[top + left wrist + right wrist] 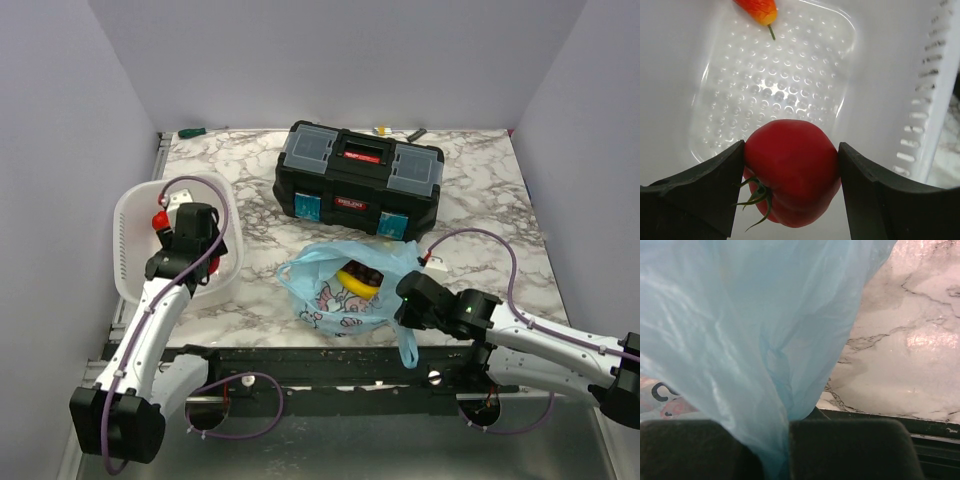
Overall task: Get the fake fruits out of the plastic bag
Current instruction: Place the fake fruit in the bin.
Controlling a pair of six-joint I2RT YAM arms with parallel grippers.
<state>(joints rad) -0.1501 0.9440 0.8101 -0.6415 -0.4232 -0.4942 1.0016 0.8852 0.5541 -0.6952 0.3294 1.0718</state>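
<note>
Nearest my left wrist camera, a glossy round red plastic fruit (790,172) sits clamped between both fingers of the left tool (791,155), above the floor of the white slotted plastic basket (920,100), where a small red pear-shaped fruit with an orange tip (759,9) lies. The right tool (788,434) is closed on a fold of the thin light-blue plastic bag (330,300), which rests on the marble table (480,200) with a yellow plastic banana (357,283) inside. I judge this the drop-off step: next I should open the left tool, then reach for the bag mouth.
</note>
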